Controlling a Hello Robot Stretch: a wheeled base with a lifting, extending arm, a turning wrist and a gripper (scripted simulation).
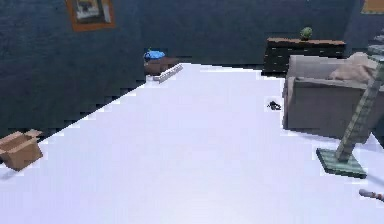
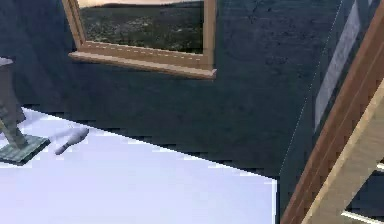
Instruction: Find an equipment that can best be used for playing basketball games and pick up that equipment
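Observation:
A small blue rounded thing [image 1: 153, 55] lies on a low brown object against the far dark blue wall; I cannot tell what it is. Just in front of it a long pale bar-shaped object [image 1: 165, 70] lies along the wall's foot. A tiny dark object [image 1: 272, 104] sits on the floor near a grey armchair [image 1: 320, 95].
A cardboard box [image 1: 20, 150] sits at the forward view's left. A dark dresser [image 1: 300, 52] stands at the back right. A tall post on a green base [image 1: 352, 135] [image 2: 12, 135] rises beside the armchair, a pale elongated object [image 2: 70, 140] next to it. A wood-framed window [image 2: 145, 35] and wooden door frame [image 2: 340, 150] line the side wall.

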